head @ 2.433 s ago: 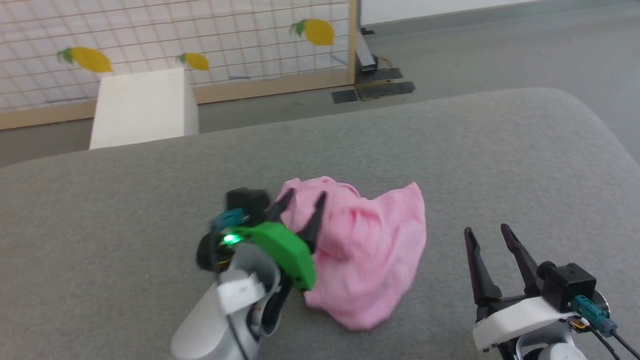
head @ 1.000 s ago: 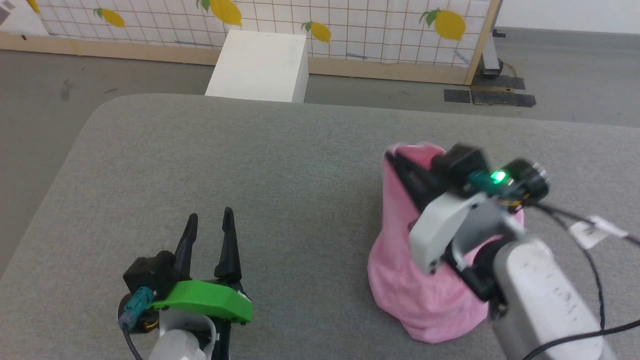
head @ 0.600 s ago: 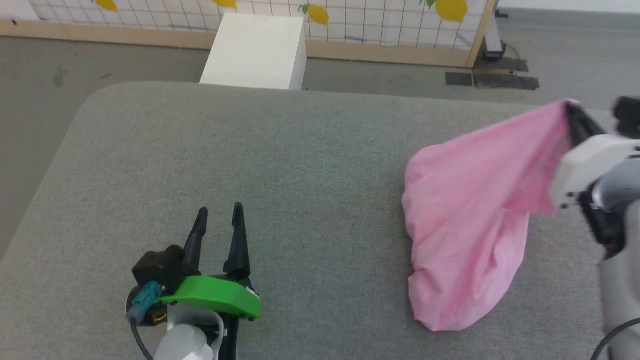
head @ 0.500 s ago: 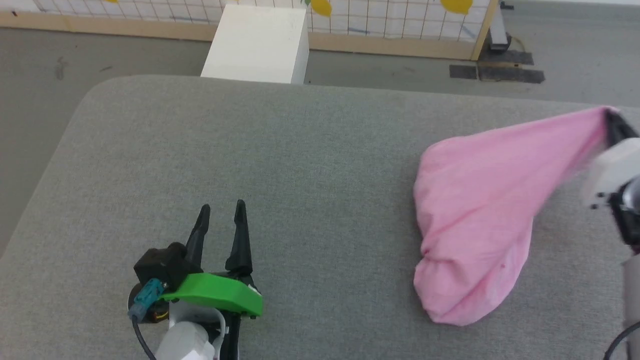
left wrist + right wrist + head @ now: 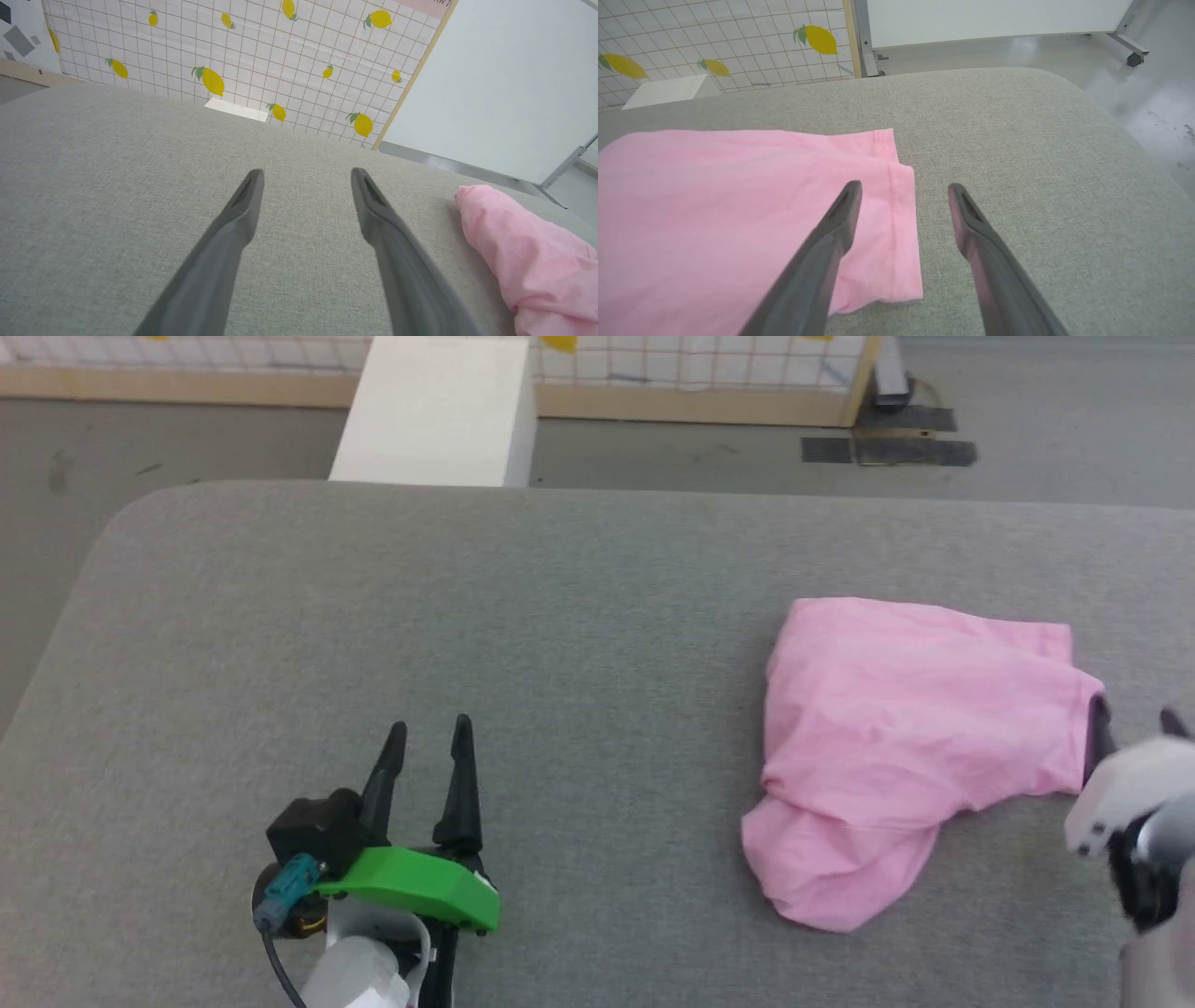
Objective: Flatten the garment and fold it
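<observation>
grey fabric-covered bench (image 5: 373, 616) takes most of the head view. the pink garment (image 5: 896, 728) lies on its right half, well apart from the left arm. the top layer is fairly flat, with the stitched hem (image 5: 896, 196) facing the right arm. the near-left end is bunched in a lump, so my read is flattening is only partly done and no fold has started. right end effector (image 5: 904, 185) is at the hem corner, wide open and holding nothing. one finger is over the cloth edge, the other over bare bench; can't tell if either touches. likely just let go of that edge. left end effector (image 5: 430, 722) is held well above bare bench, fully open and empty.
</observation>
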Controlling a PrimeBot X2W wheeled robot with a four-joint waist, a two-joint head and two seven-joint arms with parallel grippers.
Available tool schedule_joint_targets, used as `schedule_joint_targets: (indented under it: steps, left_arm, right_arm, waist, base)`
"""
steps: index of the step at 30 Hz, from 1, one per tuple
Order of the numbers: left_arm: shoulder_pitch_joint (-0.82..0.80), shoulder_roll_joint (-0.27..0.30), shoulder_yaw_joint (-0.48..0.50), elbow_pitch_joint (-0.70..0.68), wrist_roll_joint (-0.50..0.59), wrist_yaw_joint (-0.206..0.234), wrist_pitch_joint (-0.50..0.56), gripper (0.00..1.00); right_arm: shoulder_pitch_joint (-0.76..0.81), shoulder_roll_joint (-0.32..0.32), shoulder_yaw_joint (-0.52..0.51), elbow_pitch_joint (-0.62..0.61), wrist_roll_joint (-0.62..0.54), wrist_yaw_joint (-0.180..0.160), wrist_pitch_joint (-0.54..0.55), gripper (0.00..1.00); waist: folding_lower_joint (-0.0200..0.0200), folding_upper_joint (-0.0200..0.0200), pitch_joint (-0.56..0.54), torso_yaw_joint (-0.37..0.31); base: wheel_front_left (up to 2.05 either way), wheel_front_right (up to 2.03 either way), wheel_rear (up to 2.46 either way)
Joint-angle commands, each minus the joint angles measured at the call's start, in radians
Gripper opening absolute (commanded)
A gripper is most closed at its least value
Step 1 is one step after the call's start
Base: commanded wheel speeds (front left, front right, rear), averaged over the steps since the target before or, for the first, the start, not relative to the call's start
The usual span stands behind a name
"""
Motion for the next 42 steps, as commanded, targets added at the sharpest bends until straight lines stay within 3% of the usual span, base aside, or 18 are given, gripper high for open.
schedule_joint_targets:
  steps: [1, 9, 14, 18, 21, 25, 28, 30, 36, 42]
  left_arm:
    - [-0.005, -0.003, -0.005, 0.005, -0.001, -0.008, -0.004, 1.0]
    - [-0.044, -0.003, -0.1, 0.06, -0.032, -0.036, 0.004, 1.0]
    - [-0.12, -0.003, -0.201, 0.119, -0.086, -0.033, 0.066, 1.0]
    - [-0.173, -0.003, -0.286, 0.19, -0.152, -0.019, 0.183, 1.0]
    - [-0.198, -0.003, -0.334, 0.256, -0.174, 0.021, 0.311, 1.0]
    - [-0.212, 0.001, -0.371, 0.333, -0.166, 0.088, 0.482, 1.0]
    - [-0.211, 0.005, -0.393, 0.352, -0.177, 0.095, 0.588, 1.0]
    - [-0.212, 0.012, -0.402, 0.336, -0.177, 0.089, 0.61, 0.0]
    - [-0.207, 0.038, -0.331, 0.262, -0.169, 0.139, 0.459, 0.0]
    - [-0.144, 0.112, -0.222, 0.187, -0.183, 0.209, 0.345, 0.0]
  right_arm:
    - [0.043, 0.009, 0.01, -0.023, 0.018, -0.002, -0.018, 1.0]
    - [0.268, 0.035, 0.237, -0.168, 0.22, -0.002, -0.155, 1.0]
    - [0.343, 0.035, 0.357, -0.237, 0.277, -0.002, -0.211, 1.0]
    - [0.372, 0.035, 0.431, -0.27, 0.306, -0.002, -0.216, 1.0]
    - [0.379, 0.035, 0.461, -0.284, 0.314, -0.002, -0.213, 1.0]
    - [0.381, 0.035, 0.473, -0.291, 0.324, -0.002, -0.212, 1.0]
    - [0.383, 0.035, 0.479, -0.302, 0.332, -0.002, -0.21, 1.0]
    - [0.383, 0.035, 0.48, -0.308, 0.337, -0.002, -0.21, 1.0]
    - [0.385, 0.035, 0.477, -0.326, 0.338, -0.002, -0.212, 1.0]
    - [0.386, 0.035, 0.475, -0.342, 0.329, -0.002, -0.201, 1.0]
  waist:
    - [-0.0001, 0.0, -0.035, -0.054]
    - [-0.0001, 0.0, -0.059, -0.213]
    - [-0.0001, 0.0, -0.054, -0.299]
    - [-0.0001, 0.0, -0.046, -0.354]
    - [-0.0001, 0.0, -0.04, -0.383]
    - [-0.0001, 0.0, -0.035, -0.396]
    - [-0.0001, 0.0, -0.03, -0.388]
    - [-0.0001, 0.0, -0.028, -0.373]
    - [-0.0001, 0.0, -0.033, -0.286]
    - [-0.0001, 0.0, -0.057, -0.141]
  base:
    - [0.0, 0.0, 0.0]
    - [0.0, 0.0, 0.0]
    - [0.0, 0.0, 0.0]
    - [0.0, 0.0, 0.0]
    - [0.0, 0.0, 0.0]
    - [0.0, 0.0, 0.0]
    - [0.0, 0.0, 0.0]
    - [0.0, 0.0, 0.0]
    - [0.0, 0.0, 0.0]
    - [0.0, 0.0, 0.0]
